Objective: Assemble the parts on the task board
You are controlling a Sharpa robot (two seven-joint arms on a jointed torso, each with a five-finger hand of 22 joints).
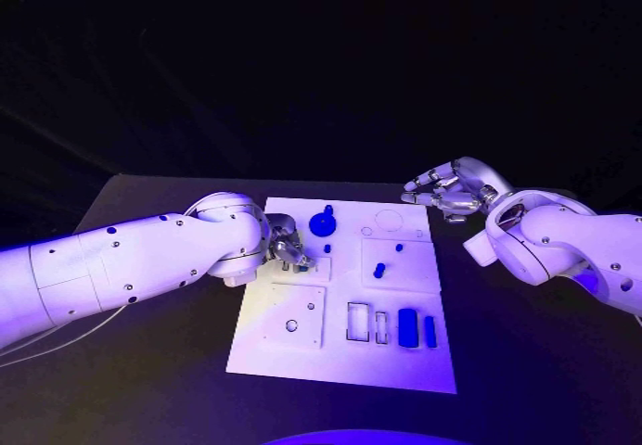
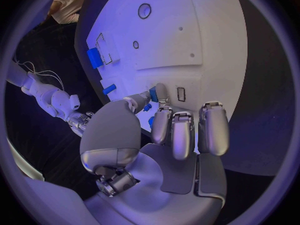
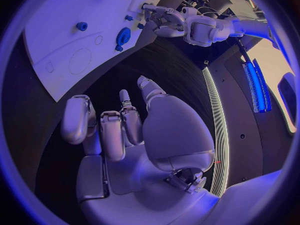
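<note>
The white task board [image 1: 288, 357] lies in the middle of the table. On it are a round blue knob [image 1: 323, 222], a small blue peg [image 1: 327, 247], a short blue part [image 1: 378, 271] and two blue blocks [image 1: 408, 327] beside empty slots near the front. My left hand [image 1: 285, 248] rests over the board's left edge beside a small rectangular slot [image 2: 181, 94]. It pinches a small blue part [image 2: 153, 93] between thumb and a fingertip. My right hand [image 1: 448, 190] hovers off the board's far right corner, fingers curled in on nothing. The knob [image 3: 122, 36] and my left hand [image 3: 159, 17] show beyond it.
The board [image 2: 206, 40] carries a raised square plate with a round hole [image 1: 292, 325] at the near left and a circular outline [image 1: 390, 220] at the far right. Black table [image 1: 535, 371] surrounds the board on all sides.
</note>
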